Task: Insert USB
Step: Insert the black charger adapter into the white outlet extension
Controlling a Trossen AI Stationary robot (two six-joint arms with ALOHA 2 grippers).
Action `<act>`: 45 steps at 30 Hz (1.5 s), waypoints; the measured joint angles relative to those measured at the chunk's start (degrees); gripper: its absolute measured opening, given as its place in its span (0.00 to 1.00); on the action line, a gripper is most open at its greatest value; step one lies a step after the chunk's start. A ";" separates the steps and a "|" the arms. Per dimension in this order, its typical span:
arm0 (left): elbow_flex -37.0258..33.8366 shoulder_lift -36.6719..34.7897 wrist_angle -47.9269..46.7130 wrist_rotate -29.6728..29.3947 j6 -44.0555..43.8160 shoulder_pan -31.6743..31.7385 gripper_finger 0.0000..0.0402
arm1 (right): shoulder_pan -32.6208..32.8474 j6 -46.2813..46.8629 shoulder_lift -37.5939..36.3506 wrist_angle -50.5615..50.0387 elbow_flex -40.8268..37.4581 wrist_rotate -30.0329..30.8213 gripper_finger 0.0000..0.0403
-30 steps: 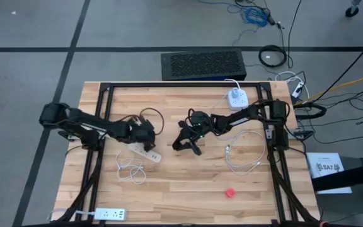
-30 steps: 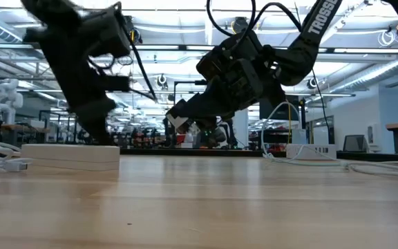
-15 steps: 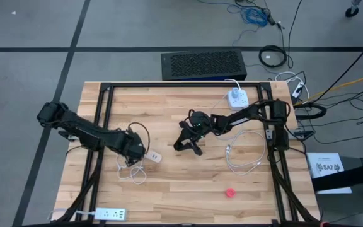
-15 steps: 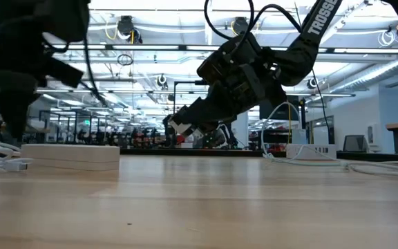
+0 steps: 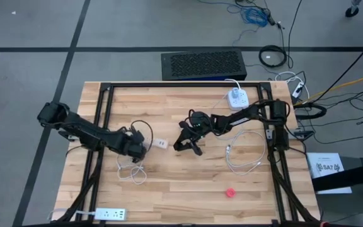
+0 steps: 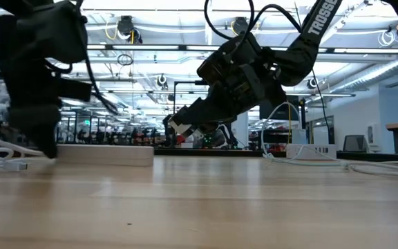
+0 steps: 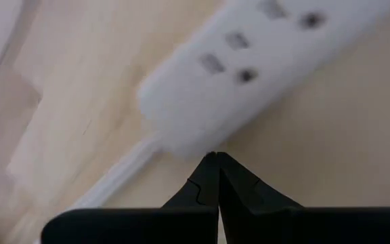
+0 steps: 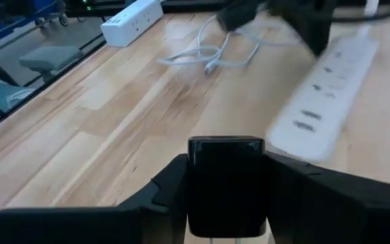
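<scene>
Progress on the task looks about halfway, judged from how things lie. The right gripper (image 5: 185,144) hovers above the middle of the table (image 5: 188,183), and its fingers are partly closed on a dark plug (image 8: 225,183) that sits squarely between them in the right wrist view. Whether this plug is the USB end or an adapter I cannot tell. So the picking-up part appears done.

The white power strip (image 5: 156,144) lies flat on the table just left of its centre, between the two grippers, with its USB ports and sockets (image 7: 212,64) facing up. In the right wrist view the strip (image 8: 323,95) lies ahead of the held plug, near it but clearly apart, so nothing is inserted yet.

The left gripper (image 5: 138,150) is down at table level at the strip's cable end. Its fingers (image 7: 205,183) are pressed fully together and hold nothing; their tips sit right at the end of the strip, where the white cord leaves it. Whether they touch it I cannot tell. They seem to be nudging or bracing the strip.

What is left, as I judge it: lining the plug up with a port, lowering it, and pushing it home.
</scene>
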 joint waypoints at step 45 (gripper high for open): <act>-5.27 0.13 8.68 -10.98 -9.30 2.59 0.00 | 9.25 -0.42 13.53 -19.67 22.70 24.72 0.29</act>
